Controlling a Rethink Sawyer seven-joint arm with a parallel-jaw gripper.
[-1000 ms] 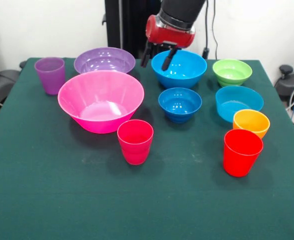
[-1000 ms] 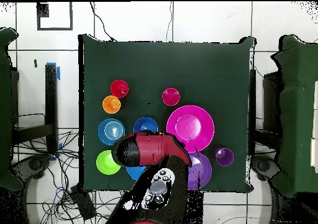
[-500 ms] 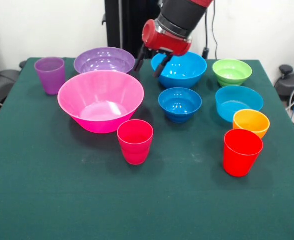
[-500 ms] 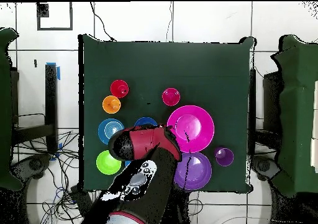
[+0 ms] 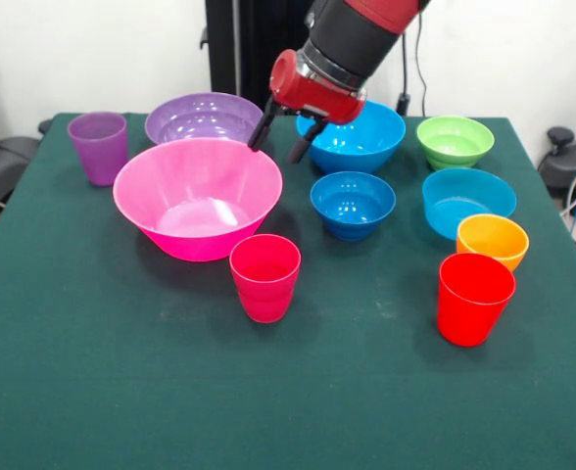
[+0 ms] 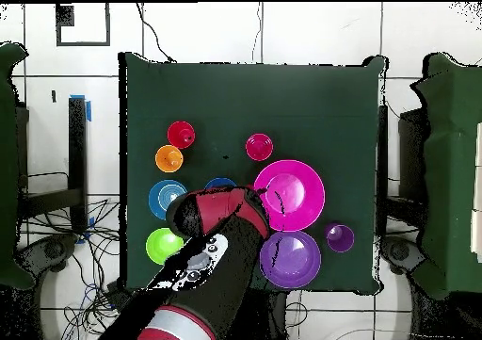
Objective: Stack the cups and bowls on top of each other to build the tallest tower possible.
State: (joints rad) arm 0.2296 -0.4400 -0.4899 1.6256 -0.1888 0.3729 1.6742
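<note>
Underneath, green tablecloth [image 5: 121, 392]; behind, white wall [image 5: 92, 49].

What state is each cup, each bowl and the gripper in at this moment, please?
gripper: open, empty, above the table beside the pink bowl's rim.
pink bowl: upright, empty.
purple bowl: upright, empty, not nested.
large blue bowl: upright, empty.
small dark blue bowl: upright, empty.
cyan bowl: upright, empty.
green bowl: upright, empty.
orange cup: upright, empty.
purple cup: upright.
magenta cup: upright.
red cup: upright.
</note>
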